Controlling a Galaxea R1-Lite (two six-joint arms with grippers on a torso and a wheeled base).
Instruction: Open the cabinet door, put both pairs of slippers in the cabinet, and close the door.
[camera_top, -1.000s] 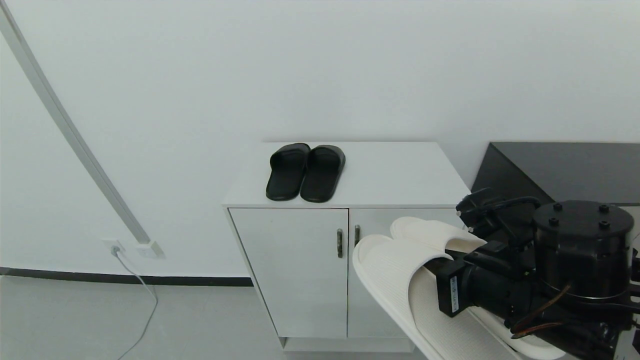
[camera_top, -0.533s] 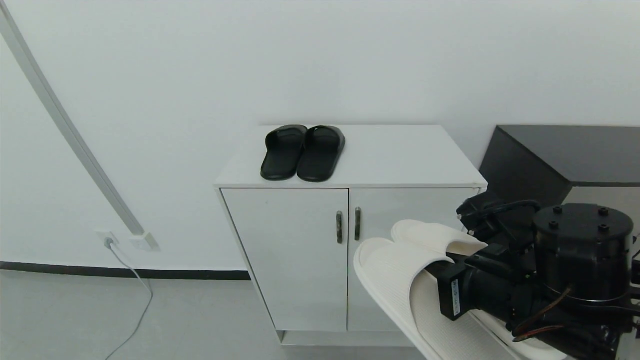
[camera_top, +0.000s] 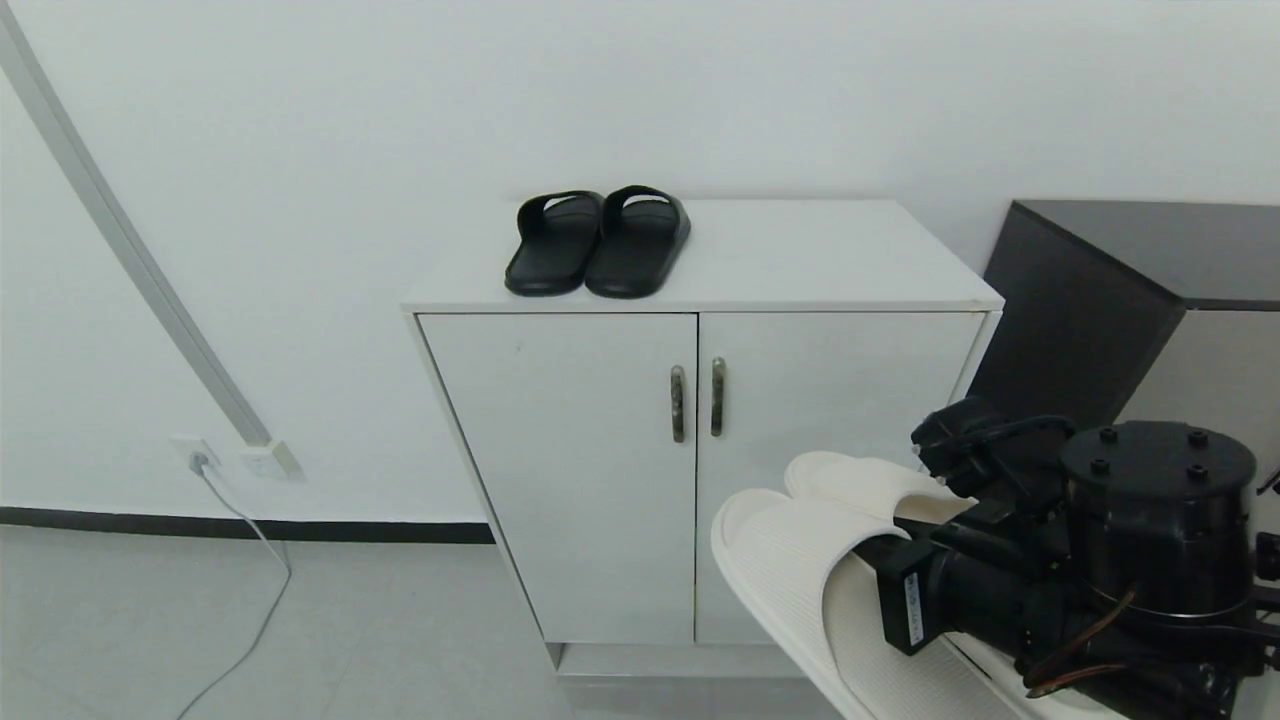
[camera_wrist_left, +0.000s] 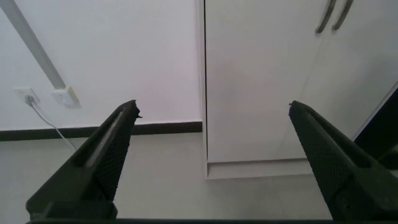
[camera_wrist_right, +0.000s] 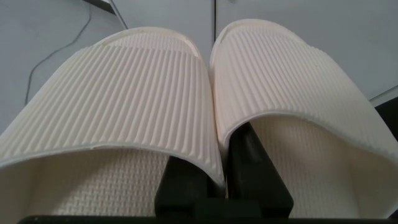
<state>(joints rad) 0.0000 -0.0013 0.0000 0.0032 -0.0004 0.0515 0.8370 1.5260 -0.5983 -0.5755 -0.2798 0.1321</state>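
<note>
Right tool (camera_top: 893, 548) with white slippers (camera_top: 790, 545) before shut cabinet (camera_top: 570, 450), grey floor (camera_top: 380, 630)

the white cabinet (camera_top: 560, 480) is standing against the wall, and both its doors (camera_top: 830, 450) are sitting shut, the two handles (camera_top: 678, 403) hanging side by side at the middle seam. the black slippers (camera_top: 598, 243) are lying together on the cabinet top, on its left part, toes pointing to the wall. low on the right, the right gripper (camera_top: 885, 548) is carrying the white slippers (camera_top: 800, 560) side by side, its fingers tucked under the straps, toes aiming at the right door, apart from it. a dark box (camera_top: 1080, 310) is standing just right of the cabinet. a cable (camera_top: 255, 600) is trailing from a wall socket (camera_top: 193, 455) to the floor on the left.
</note>
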